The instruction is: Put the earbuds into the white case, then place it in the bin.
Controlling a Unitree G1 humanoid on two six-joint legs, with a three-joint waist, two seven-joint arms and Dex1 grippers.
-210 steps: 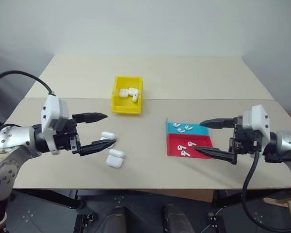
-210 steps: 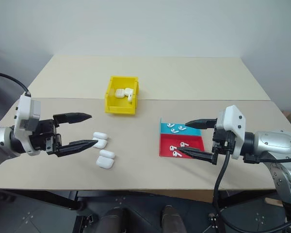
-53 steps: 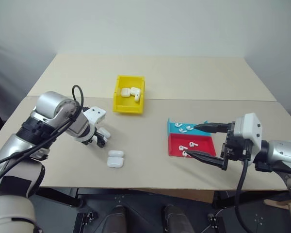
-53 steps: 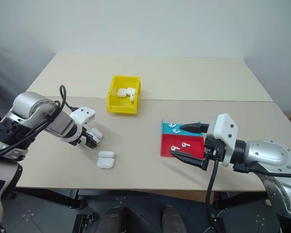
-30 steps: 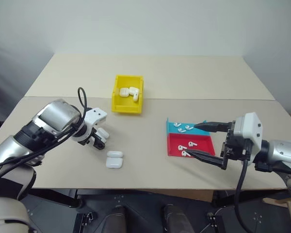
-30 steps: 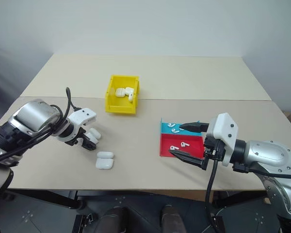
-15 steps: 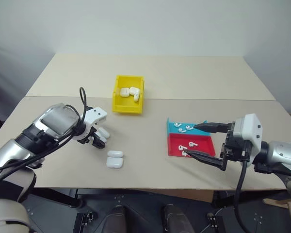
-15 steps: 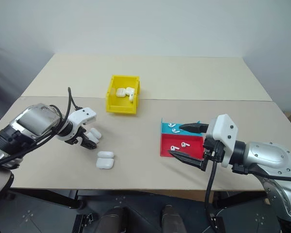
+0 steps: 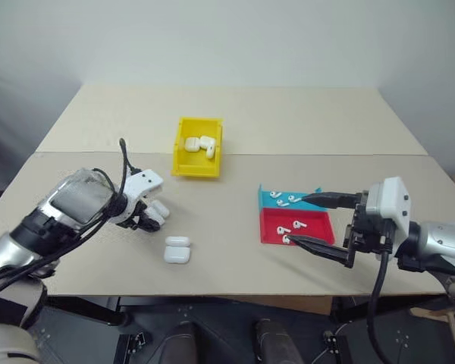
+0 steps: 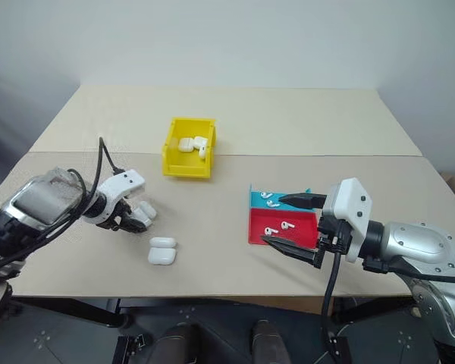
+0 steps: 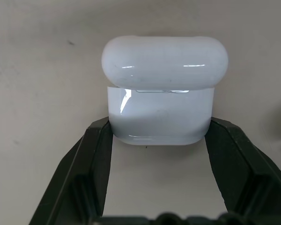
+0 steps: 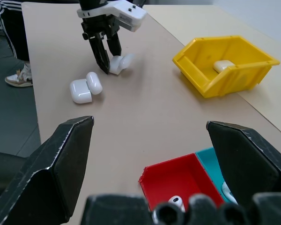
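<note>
The left gripper (image 11: 159,136) is clamped on the open white case (image 11: 161,101), so next the wide-open right gripper (image 9: 307,221) should fetch 2 earbuds (image 9: 290,226).

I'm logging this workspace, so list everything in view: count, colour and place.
table: one, beige, under everything.
bin: one, yellow, far left of centre, with white cases inside.
gripped case: one, white, lid open, on the table between the left gripper's fingers.
free case: one, white, lid open, on the table nearer the robot.
tray: one, red and blue, right of centre.
earbuds: several, white, in the tray.
person: one, legs in dark trousers beside the table.
left gripper: shut on the gripped case.
right gripper: open, over the tray.
</note>
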